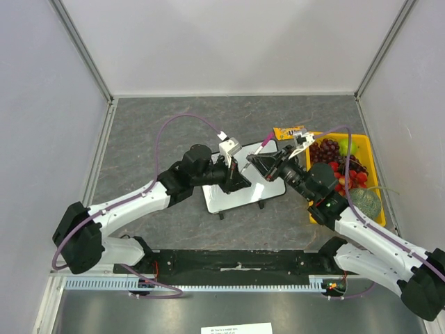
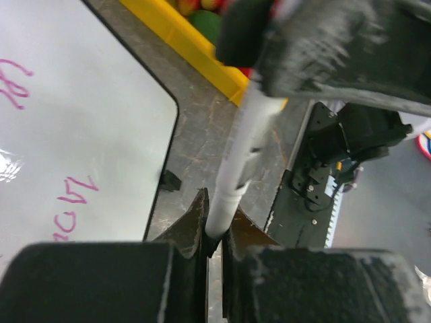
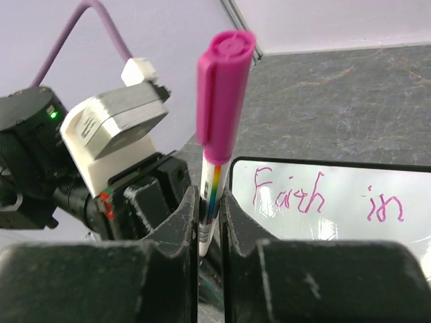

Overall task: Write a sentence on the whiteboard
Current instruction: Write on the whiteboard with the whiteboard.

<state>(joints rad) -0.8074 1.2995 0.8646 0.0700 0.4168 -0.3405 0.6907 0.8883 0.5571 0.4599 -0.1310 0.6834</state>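
The whiteboard lies between the arms, and its sentence begins "Faith in" in pink. Parts of that lettering show in the left wrist view on the whiteboard. A white marker with a magenta cap is held above the board's far edge by both grippers. My right gripper is shut on the rainbow-striped barrel. My left gripper is shut on the white end of the marker, facing the right gripper. From above, the left gripper and right gripper meet at the marker.
A yellow tray of grapes, strawberries and other fruit stands to the right of the board; its rim shows in the left wrist view. An orange snack packet lies behind the board. The right arm's base sits near the table's front edge.
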